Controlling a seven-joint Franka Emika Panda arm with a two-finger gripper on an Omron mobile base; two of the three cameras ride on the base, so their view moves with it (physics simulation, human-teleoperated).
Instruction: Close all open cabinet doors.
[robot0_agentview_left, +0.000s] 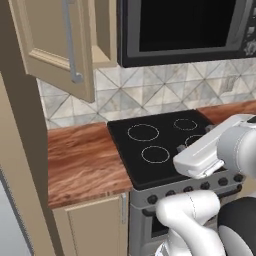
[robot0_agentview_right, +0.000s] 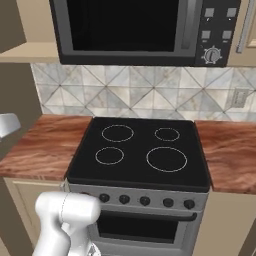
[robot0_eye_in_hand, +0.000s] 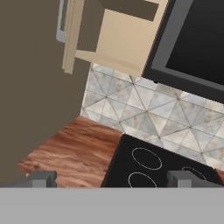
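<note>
the cabinet door (robot0_agentview_left: 55, 45) hangs open up and left of the microwave (robot0_agentview_left: 187, 30), swung out over the wooden counter (robot0_agentview_left: 82, 162), its silver bar handle (robot0_agentview_left: 70, 42) facing outward. in my hand view the cabinet door (robot0_eye_in_hand: 72, 35) shows edge-on, left of the microwave (robot0_eye_in_hand: 192, 43) and well above my gripper (robot0_eye_in_hand: 111, 179), apart from it. my jaws stand wide apart, holding nothing, low over the counter (robot0_eye_in_hand: 74, 153) and the black stove top (robot0_eye_in_hand: 148, 164) below the microwave.

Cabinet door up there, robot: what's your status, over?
Gripper open, holding nothing. Upper cabinet door left of microwave stands open. Nothing in the way.
</note>
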